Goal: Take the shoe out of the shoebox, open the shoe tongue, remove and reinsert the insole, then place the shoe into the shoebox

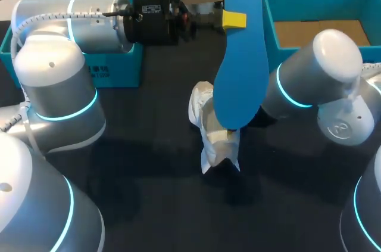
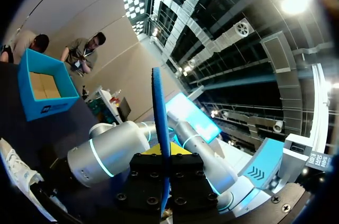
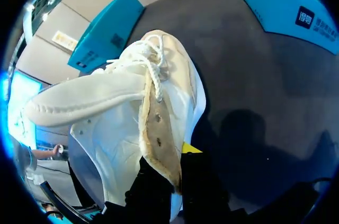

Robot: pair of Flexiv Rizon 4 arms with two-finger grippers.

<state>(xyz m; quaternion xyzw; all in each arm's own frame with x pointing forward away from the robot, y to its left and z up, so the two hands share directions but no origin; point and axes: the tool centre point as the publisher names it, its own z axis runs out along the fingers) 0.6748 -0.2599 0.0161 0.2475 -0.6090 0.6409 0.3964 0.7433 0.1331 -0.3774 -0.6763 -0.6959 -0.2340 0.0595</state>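
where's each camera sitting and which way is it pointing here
Head view: above and behind the robot, looking down on the table; both arms show, the left gripper holding the blue insole over the white shoe.
Left wrist view: on the left wrist, facing out along its fingers past the edge-on insole, towards the ceiling; the right arm shows.
Right wrist view: on the right wrist, facing down at the shoe, whose side the right gripper grips.
Shared: head and left wrist views both show insole, shoe and the open shoebox.

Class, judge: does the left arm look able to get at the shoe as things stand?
Probably yes: the insole in the left gripper is high above the shoe, which the right gripper holds, with nothing between.
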